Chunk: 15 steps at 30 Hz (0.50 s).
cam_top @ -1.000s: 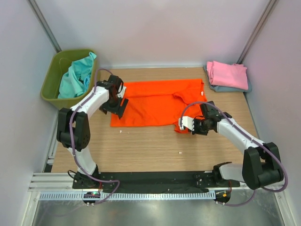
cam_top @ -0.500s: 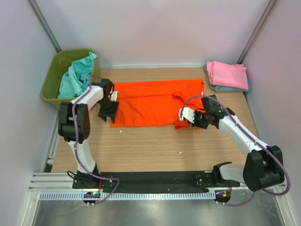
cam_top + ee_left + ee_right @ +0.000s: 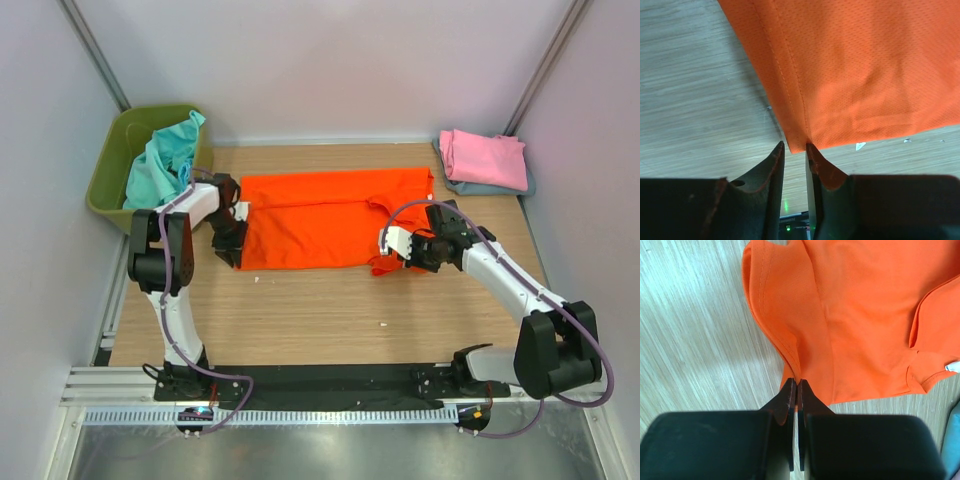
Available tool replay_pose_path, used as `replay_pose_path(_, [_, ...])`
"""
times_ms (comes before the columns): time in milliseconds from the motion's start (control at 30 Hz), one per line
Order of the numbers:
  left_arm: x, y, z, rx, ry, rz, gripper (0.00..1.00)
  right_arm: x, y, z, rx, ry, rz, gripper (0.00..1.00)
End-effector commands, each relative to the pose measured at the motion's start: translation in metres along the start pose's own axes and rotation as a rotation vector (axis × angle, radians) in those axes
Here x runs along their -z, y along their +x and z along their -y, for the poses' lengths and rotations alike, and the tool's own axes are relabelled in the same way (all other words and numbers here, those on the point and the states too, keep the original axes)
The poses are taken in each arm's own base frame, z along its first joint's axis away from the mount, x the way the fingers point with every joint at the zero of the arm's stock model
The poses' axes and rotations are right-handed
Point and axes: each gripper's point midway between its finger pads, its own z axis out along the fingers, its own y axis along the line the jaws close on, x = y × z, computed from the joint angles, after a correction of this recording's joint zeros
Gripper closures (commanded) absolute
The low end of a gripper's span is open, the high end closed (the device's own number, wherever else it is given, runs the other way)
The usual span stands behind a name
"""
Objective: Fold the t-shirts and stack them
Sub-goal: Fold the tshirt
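The table is carrying the whole workload. The orange t-shirt is lying flat across its middle, spread lengthwise from left to right, hem end toward the left arm and sleeve end toward the right arm. This orientation is putting one end within reach of each arm.

The olive-green bin is sitting at the far left corner and is holding the teal shirts, bunched and unfolded; they appear to be waiting their turn. At the far right corner the pink shirt is lying folded on top of the grey-blue shirt, forming the stack, well apart from the working area.

The left gripper is sitting at the near left corner of the orange hem. Its jaws are standing narrowly apart, with the corner of the cloth lying between the tips and the tabletop showing through the gap, so no pinch appears to be made.

The right gripper is working at the near right edge, where the sleeve is bunching. Its jaws are pressing almost together on a hemmed fold of orange cloth.

Judgement: both arms are preparing a two-point lift of the near edge for a lengthwise fold.
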Motion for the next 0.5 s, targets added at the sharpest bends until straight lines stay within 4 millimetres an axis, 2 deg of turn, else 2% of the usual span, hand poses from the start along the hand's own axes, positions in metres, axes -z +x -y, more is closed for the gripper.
replay_pose_path(0, [0.005,-0.004,0.003,-0.001,0.035,0.000,0.77,0.005,-0.012,0.017,0.011,0.051,0.023,0.99])
replay_pose_path(200, [0.004,-0.001,0.002,0.006,0.036,-0.011,0.71,0.003,-0.010,0.016,0.002,0.047,0.021,0.99])
replay_pose_path(267, [0.004,0.000,0.008,0.009,0.073,-0.023,0.70,0.003,-0.011,0.016,0.002,0.050,0.024,0.99])
replay_pose_path(467, [0.000,0.001,0.012,0.011,0.097,-0.034,0.75,0.002,-0.010,0.017,-0.002,0.053,0.021,0.99])
